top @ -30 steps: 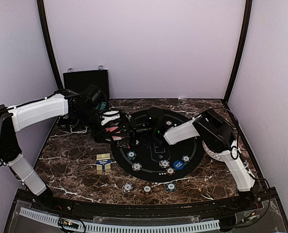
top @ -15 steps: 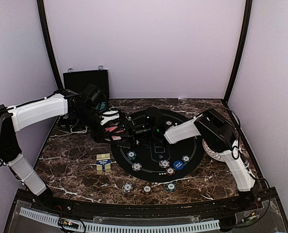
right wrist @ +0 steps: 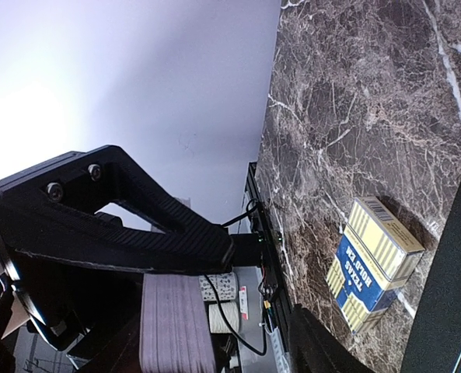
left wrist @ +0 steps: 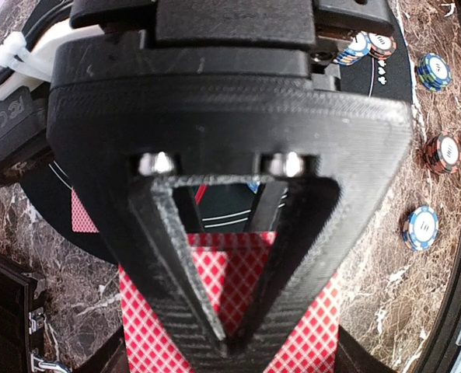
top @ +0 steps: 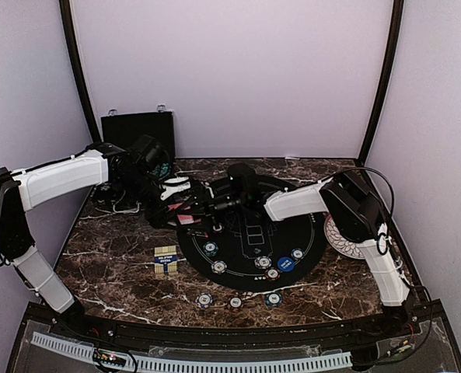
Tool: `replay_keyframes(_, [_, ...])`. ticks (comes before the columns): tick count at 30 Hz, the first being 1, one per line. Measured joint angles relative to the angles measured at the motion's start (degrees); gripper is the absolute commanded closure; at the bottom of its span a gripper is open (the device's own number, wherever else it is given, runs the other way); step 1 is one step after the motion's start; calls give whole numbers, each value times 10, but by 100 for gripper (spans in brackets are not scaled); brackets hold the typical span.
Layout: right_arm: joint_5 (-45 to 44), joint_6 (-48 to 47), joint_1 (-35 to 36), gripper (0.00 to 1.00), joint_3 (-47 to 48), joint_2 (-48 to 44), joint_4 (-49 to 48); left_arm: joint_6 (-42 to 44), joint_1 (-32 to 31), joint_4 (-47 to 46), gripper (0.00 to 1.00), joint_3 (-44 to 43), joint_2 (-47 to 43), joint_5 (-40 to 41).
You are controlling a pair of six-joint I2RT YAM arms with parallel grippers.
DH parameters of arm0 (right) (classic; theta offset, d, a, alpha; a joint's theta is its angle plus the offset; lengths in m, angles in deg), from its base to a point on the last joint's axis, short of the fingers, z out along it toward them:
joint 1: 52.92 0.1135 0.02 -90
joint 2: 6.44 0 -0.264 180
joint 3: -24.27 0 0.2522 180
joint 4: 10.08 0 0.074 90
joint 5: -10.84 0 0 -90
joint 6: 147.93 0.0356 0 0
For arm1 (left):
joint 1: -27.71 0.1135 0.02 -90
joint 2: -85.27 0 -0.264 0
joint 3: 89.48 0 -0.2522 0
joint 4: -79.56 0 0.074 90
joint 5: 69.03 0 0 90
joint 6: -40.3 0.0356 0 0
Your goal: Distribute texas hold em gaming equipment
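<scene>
Top external view is showing both arms reaching in to meet over the far left rim of a round black mat (top: 242,256) lying on a marble table (top: 113,264). The left gripper (top: 185,210) is clamping a stack of red-backed cards (left wrist: 232,272). In the left wrist view its two fingers are staying well apart, with the diamond-patterned cards between them. The right gripper (top: 213,203) is hovering just beside that stack. Both of its fingertips are showing in its own camera, about half open, but it cannot be told whether it is touching a card. Judging by the layout, the chips are looking largely set out, while dealing the cards is looking barely begun, since nearly the whole stack is sitting in the left gripper. At least nine poker chips (top: 210,249) are lying out: six or more on the mat and three in a row on the marble toward the near edge. One blue button disc (top: 285,264) is sitting among the mat's chips. One small red patch (left wrist: 82,214) at the mat's rim may be a single card lying flat, though that is uncertain. One yellow-and-blue card box (top: 165,260) is lying on the marble just left of the mat. One black case (top: 137,128) is standing at the back left, and one white plate (top: 340,239) is lying at the right, half hidden behind the right arm.
</scene>
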Motion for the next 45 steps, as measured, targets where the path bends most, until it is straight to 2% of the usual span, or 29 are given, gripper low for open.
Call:
replay_keyframes(10, [-11, -22, -2, 50, 18, -1, 39, 3, 0, 0, 89, 1, 0, -5])
replay_keyframes(22, [-13, -96, -26, 56, -7, -45, 120, 3, 0, 2, 91, 1, -4, -3])
replay_keyframes(30, [-15, -110, -31, 54, -38, -76, 139, 3, 0, 2, 92, 5, -7, -2])
replay_keyframes(34, [-15, -106, -35, 56, -63, -94, 136, 3, 0, 2, 92, 5, -10, -2])
replay_keyframes(40, [-10, -73, -40, 65, -95, -116, 96, 3, 0, 2, 92, 7, -15, -2])
replay_keyframes(45, [-6, -33, -40, 66, -119, -119, 41, 3, 0, 2, 92, 7, -15, -2])
